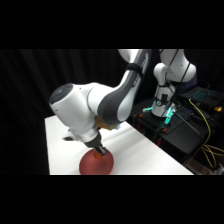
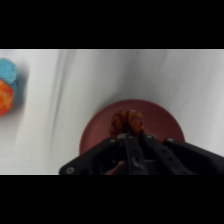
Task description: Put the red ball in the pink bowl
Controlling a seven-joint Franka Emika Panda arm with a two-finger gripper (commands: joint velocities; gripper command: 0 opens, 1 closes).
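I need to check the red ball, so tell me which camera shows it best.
The wrist view: the red ball sits just beyond the hand, over the pink bowl, its bumpy surface visible. In the side view only part of the ball shows, at the fingertips over the bowl.

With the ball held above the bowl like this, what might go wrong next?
1. The bowl is shallow, so the red ball, once released, may bounce or roll over its rim.
2. In the side view the bowl sits near the table's front edge; an escaped ball might fall off.
3. The gripper hangs low over the bowl; descending further might push it.
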